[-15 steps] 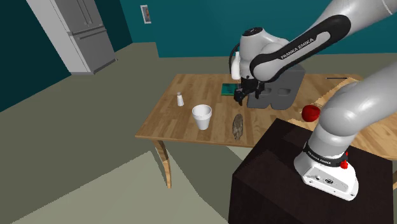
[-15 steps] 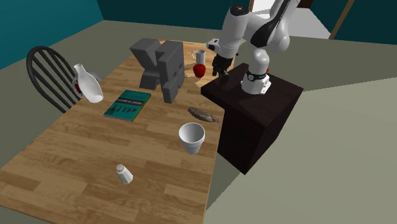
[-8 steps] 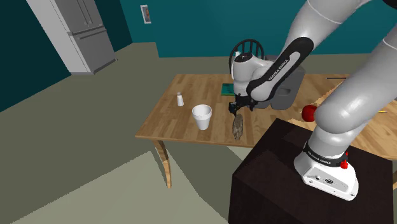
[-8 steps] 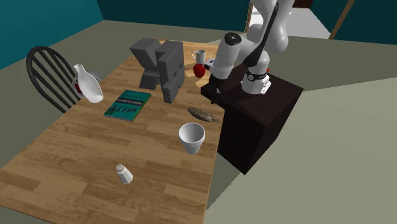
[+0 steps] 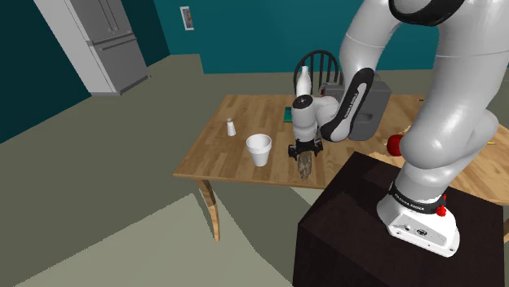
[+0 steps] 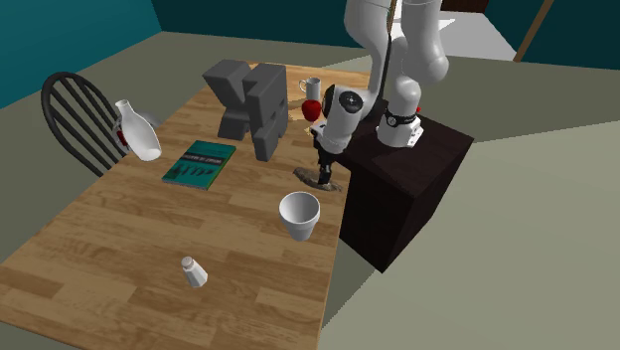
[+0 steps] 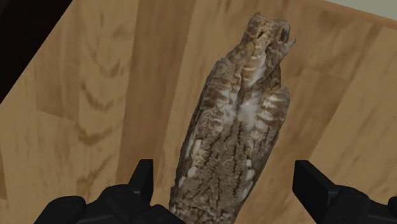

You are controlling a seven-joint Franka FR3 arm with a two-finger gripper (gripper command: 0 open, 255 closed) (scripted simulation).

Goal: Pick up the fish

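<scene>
Here the gripper [image 7: 224, 175] stands wide open, one black finger on each side of the fish [image 7: 238, 121], and neither finger touches it. The fish, brown and mottled, lies flat on the wooden table [image 7: 95, 95], close to the table edge that faces the dark stand [image 5: 351, 220].

The first risk, I think, is in the closing. The fingers seem to stand nearer to the tail part than to the middle of the body, so the fish may tip or slide out when it is lifted. I cannot tell how low the fingertips are. If they close too high, they only graze the rounded back; if they go too low, they strike the wood. A push to the side may also send the fish over the near edge.

A little farther, the white cup [image 5: 259, 149] stands beside the fish, and a wide swing of the hand could knock it. The salt shaker [image 5: 231, 127] and the green book [image 6: 200, 164] are well apart and in little danger.
</scene>
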